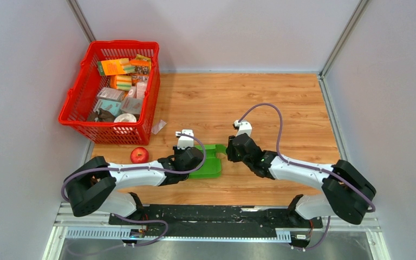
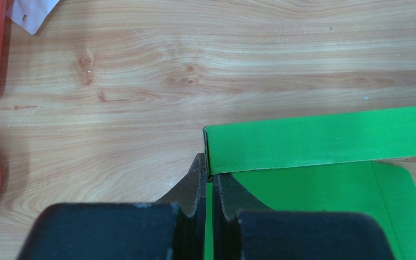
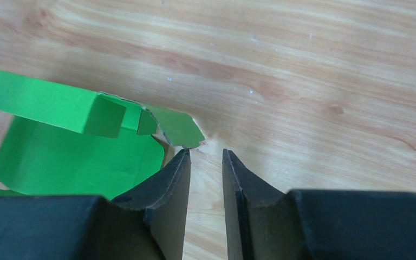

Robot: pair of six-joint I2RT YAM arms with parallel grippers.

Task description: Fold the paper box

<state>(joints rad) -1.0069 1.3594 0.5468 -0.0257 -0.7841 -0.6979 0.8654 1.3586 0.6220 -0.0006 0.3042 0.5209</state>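
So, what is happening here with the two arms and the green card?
Two robot arms are folding a green paper box on a table. The left gripper is shut on one edge of it, beside a raised side wall. The right gripper is open, its fingertips next to a small flap at the other end, holding nothing. The box is only partly folded. A red basket and an apple sit to the left.

wooden table (image 1: 281,108), basket (image 1: 78,92), paper box (image 1: 210,162), likely apple (image 1: 139,155)
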